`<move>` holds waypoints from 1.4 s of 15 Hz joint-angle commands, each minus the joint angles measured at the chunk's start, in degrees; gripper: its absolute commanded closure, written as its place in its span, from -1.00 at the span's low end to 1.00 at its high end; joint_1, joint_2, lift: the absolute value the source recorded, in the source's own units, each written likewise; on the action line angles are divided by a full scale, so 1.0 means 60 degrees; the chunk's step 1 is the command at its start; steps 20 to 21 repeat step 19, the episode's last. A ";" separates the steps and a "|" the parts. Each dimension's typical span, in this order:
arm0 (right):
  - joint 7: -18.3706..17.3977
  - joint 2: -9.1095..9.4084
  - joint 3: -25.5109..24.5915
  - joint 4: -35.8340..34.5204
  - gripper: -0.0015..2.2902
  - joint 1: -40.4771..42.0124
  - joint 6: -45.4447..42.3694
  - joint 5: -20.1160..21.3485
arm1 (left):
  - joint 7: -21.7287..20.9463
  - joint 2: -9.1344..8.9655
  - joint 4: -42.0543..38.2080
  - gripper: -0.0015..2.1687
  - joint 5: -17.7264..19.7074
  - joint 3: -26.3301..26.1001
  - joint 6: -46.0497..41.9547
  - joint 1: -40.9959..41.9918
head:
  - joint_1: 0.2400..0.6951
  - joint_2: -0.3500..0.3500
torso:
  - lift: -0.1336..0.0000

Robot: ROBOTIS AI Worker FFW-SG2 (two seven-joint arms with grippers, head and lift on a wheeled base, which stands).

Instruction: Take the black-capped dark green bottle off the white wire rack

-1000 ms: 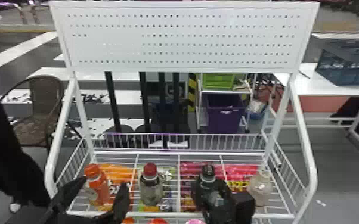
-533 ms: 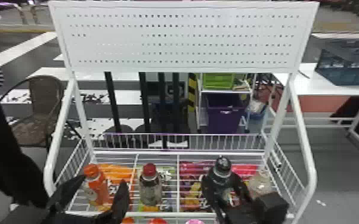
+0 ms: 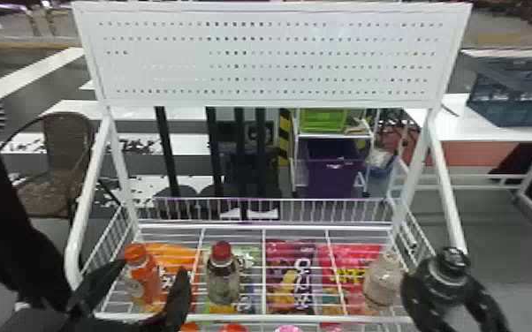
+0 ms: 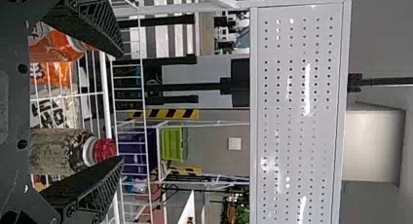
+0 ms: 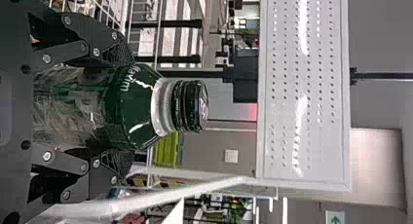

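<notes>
In the head view my right gripper (image 3: pixel 448 293) is shut on the dark green bottle (image 3: pixel 447 276), upright beside the right end of the white wire rack (image 3: pixel 331 318). The right wrist view has the bottle (image 5: pixel 131 104) between both fingers of the right gripper (image 5: pixel 124 107), black cap (image 5: pixel 192 106) beyond them. My left gripper (image 3: pixel 141 287) stands open at the rack's front left, near the orange bottle (image 3: pixel 146 282). In the left wrist view the fingers of the left gripper (image 4: pixel 122 107) are wide apart, with a red-capped bottle (image 4: pixel 65 151) behind the lower one.
A red-capped bottle (image 3: pixel 223 278) and a pale clear bottle (image 3: pixel 383 280) stand on the rack, over colourful snack bags (image 3: pixel 289 276). The rack's right side rail (image 3: pixel 448 190) rises close behind the held bottle. A white table (image 3: pixel 455 119) lies beyond at the right.
The right gripper has carried the dark green bottle up and to the right, from between the red-capped and pale bottles to beyond the rack's right end. The left gripper has barely moved.
</notes>
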 commanded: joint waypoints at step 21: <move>0.0367 0.0202 -0.1249 -0.0907 -0.16 0.1762 -0.0979 -0.0535 | -0.0016 0.0028 -0.0154 -0.87 0.0000 0.0086 -0.0001 0.0132 | 0.14 0.00 | 1.00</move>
